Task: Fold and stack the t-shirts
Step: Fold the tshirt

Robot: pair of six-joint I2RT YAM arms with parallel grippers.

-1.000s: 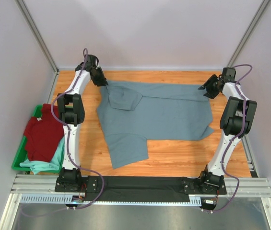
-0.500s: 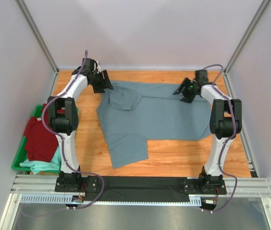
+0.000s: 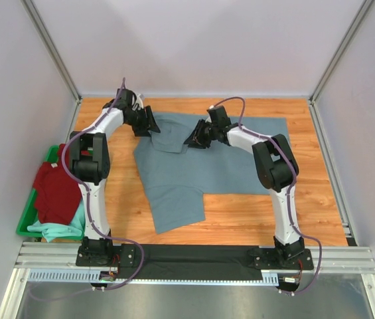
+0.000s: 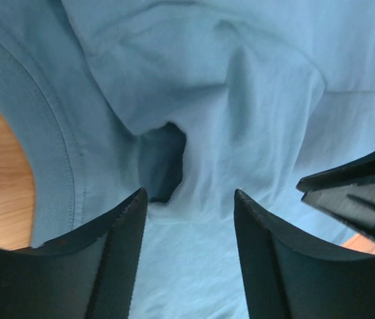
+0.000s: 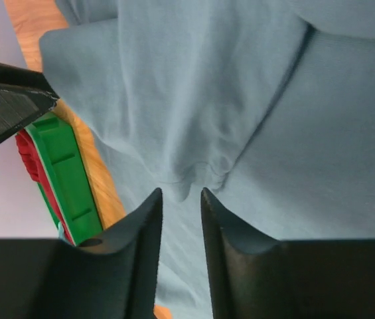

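not far along, i'd say: nothing is folded or stacked yet. at the left the red tee [image 3: 58, 189] and mint tee [image 3: 56, 231] lie crumpled in the green plastic bin [image 3: 26, 224]. the left gripper [image 3: 152, 125] hangs spread wide and empty over the grey tee's far-left corner. the grey tee [image 3: 233, 163] lies mostly flat on the wood table [image 3: 273, 214]. it is soft matte cotton, with one sleeve flopped over in a puckered flap [image 3: 172, 138]. the right gripper [image 3: 191, 141] sits at that flap, jaws nearly together; i cannot tell if it pinches cloth.

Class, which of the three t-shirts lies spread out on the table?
The grey-blue t-shirt; the dark red t-shirt and the mint-green t-shirt sit bunched in the green bin.
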